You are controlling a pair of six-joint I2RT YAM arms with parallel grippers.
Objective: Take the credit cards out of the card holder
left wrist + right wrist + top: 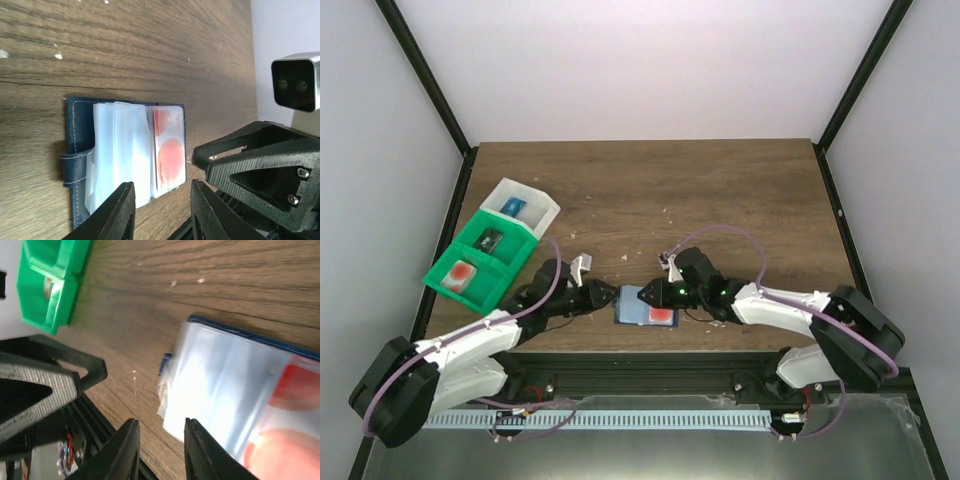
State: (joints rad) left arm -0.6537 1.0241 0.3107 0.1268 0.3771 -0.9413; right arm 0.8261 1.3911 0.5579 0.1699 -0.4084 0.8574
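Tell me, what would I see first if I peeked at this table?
The open blue card holder lies at the near edge of the table, with a credit card bearing a red blotch in it. The left end effector and right end effector point at it from each side. At the left sit a bright green bin and a white bin.

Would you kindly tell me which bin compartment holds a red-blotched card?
The near green compartment; the middle green one holds something dark, the white bin something blue.
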